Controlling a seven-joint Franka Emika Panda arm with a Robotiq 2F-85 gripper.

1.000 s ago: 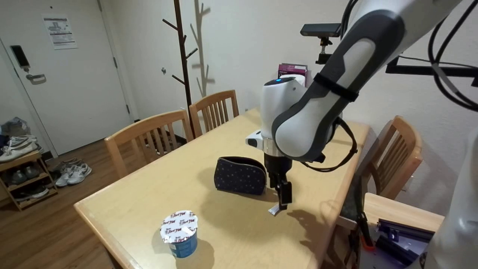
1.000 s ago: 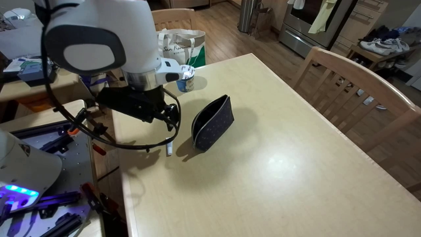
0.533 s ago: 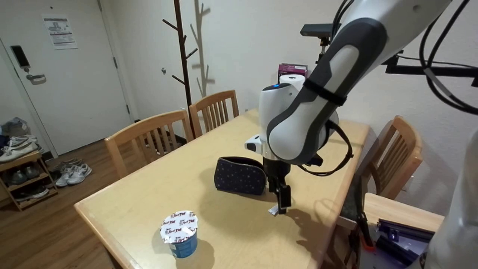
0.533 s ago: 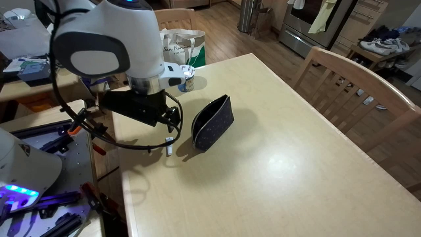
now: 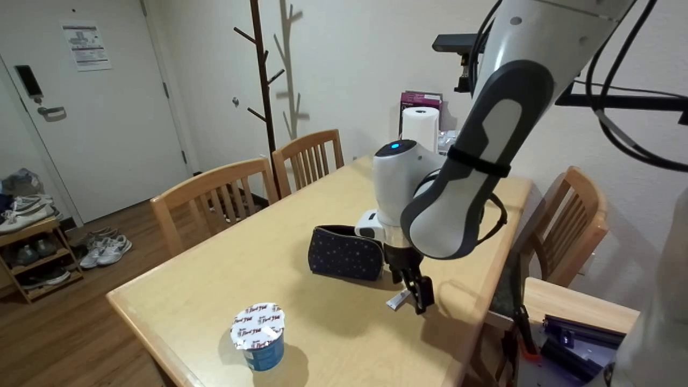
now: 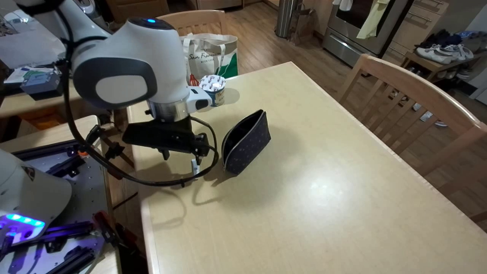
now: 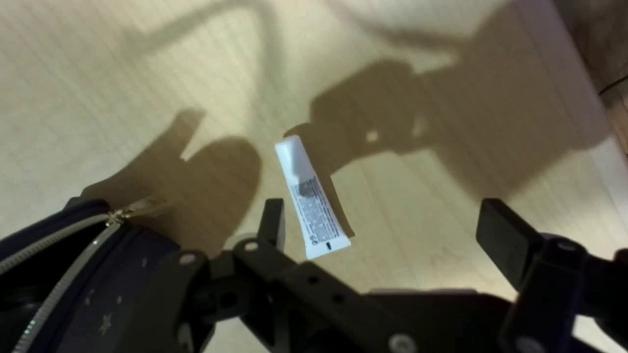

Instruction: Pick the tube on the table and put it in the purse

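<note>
The tube [image 7: 312, 198] is small and white with grey print and lies flat on the table [image 5: 242, 279]. It also shows in both exterior views [image 5: 398, 300] [image 6: 195, 166]. My gripper [image 7: 382, 225] is open and empty, pointing down above the table. In the wrist view the tube's wide flat end lies between the fingers, close to the left one, with its narrow end beyond the fingertips. In the exterior views the gripper [image 5: 411, 294] [image 6: 182, 156] is low over the tube. The purse [image 5: 344, 253] [image 6: 249, 146] [image 7: 98, 299] is dark navy with small stars, upright and unzipped at the top.
A blue cup with a white printed lid [image 5: 262, 336] [image 6: 213, 91] stands on the table. The purse is close beside my gripper. My black arm cable [image 6: 159, 183] loops low over the table. Wooden chairs [image 5: 215, 199] [image 6: 411, 106] line the table's side.
The arm has come down and my gripper has turned. Both fingers now show apart in an exterior view, close over the tube. The tube, the purse and the cup have not moved.
</note>
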